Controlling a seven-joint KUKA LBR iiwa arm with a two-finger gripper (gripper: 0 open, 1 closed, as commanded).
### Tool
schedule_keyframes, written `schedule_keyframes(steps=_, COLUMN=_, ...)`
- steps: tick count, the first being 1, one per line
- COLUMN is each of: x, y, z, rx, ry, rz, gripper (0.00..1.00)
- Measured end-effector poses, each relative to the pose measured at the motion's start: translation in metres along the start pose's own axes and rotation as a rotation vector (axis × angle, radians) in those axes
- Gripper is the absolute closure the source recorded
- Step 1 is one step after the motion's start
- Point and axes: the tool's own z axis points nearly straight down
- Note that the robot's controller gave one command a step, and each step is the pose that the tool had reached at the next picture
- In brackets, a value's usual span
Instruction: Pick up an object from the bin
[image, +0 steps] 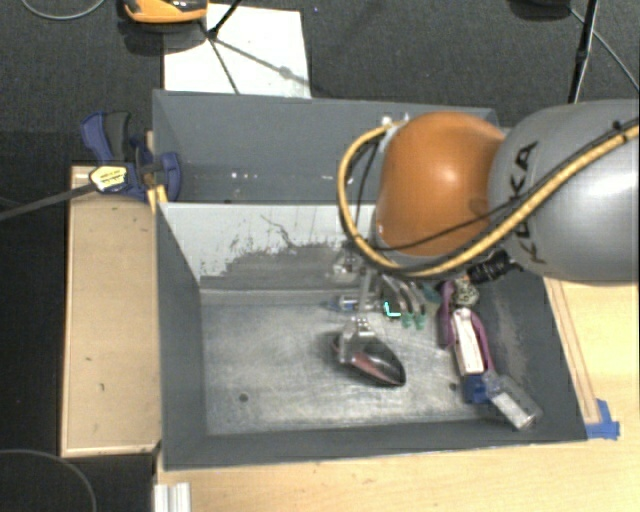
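Observation:
My gripper (357, 328) hangs below the arm's orange cover, low over the middle of the bin floor. Its tip is right at the left end of a dark, glossy oval thing (378, 364) with a reddish sheen, which lies flat on the floor. Whether the tip touches it I cannot tell. Just right of the gripper, a small green and teal piece (410, 316) is partly hidden under the arm.
Along the right wall lie a white and purple stick-shaped thing (466, 338) and, in front of it, a blue and grey block (498, 396). The bin's left half shows bare scuffed floor. The arm covers the back right corner.

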Motion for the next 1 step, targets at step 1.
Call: schedule_keyframes(steps=1, x=-0.0063, y=-0.0865, z=0.1492, rx=-0.003, ry=-0.011, rz=-0.005, gripper=0.0)
